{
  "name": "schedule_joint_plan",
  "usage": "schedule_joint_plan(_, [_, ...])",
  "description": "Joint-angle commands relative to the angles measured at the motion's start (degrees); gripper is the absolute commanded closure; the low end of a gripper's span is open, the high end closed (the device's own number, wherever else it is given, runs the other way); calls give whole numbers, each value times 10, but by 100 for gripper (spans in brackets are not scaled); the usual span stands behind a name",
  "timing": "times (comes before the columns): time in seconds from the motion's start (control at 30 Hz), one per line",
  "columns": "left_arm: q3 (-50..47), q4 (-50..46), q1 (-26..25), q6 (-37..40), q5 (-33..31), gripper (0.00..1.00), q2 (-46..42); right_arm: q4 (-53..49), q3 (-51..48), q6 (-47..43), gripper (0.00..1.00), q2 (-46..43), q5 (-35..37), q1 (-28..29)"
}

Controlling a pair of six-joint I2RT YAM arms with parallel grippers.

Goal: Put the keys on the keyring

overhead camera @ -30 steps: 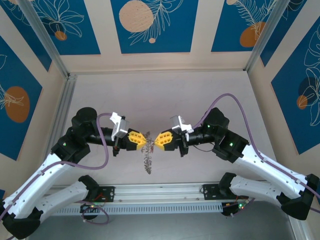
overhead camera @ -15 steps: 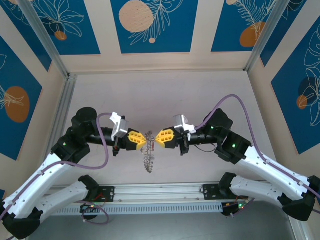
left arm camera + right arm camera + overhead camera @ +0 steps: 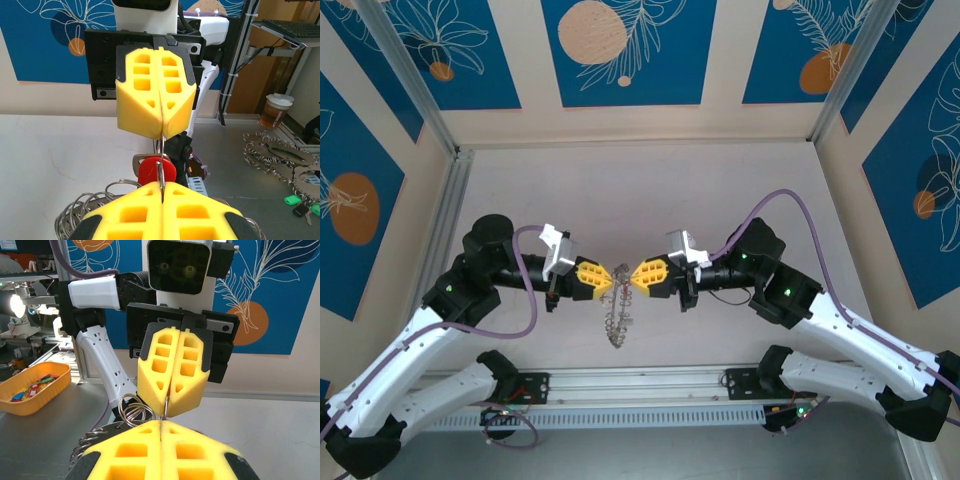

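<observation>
From above, the 2 arms reach in toward each other over the middle of the pale tabletop [image 3: 720, 190]. The left hand [image 3: 610, 279] and right hand [image 3: 635, 278] meet tip to tip, both closed. The keyring [image 3: 616, 318] is pinched between them, and its silvery bunch dangles below the tips, toward the near edge. The key is too small to make out from here.

In the left wrist view, the left hand [image 3: 162, 189] sits at the bottom with its 2 yellow fingers pressed together on a thin wire of the keyring [image 3: 161, 150]. The wire runs straight up into the closed tip of the right hand [image 3: 161, 131] facing it. The red key [image 3: 156, 171] hangs between the 2 tips, touching the wire. Whether it is threaded on cannot be told. More loops of the ring bunch at the lower left. A cup [image 3: 274, 107] stands far right.

In the right wrist view, the right hand [image 3: 161, 424] is shut at the bottom. The left hand [image 3: 168, 411] faces it, also shut, with the wire caught between them. Loops of the keyring [image 3: 132, 407] curl just left of the tips. An orange tray [image 3: 50, 385] of small coloured bits sits well off to the left.
</observation>
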Motion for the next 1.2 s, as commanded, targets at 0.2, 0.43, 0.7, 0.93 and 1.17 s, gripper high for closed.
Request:
schedule_joint_plan(0.2, [-2, 33, 8, -3, 14, 100, -6, 0, -2, -7, 100, -3, 4, 9])
schedule_joint_plan(0.43, [0, 31, 8, -3, 15, 100, -6, 10, -6, -9, 100, -4, 18, 9])
schedule_joint_plan(0.7, [-1, 32, 9, -3, 16, 100, -6, 9, -9, -9, 100, -7, 29, 8])
schedule_joint_plan(0.93, [1, 32, 10, -3, 16, 100, -5, 7, -12, -7, 100, -11, 32, 9])
schedule_joint_plan(1.17, [3, 36, 10, -5, 17, 100, -3, 7, -13, -7, 100, -11, 30, 9])
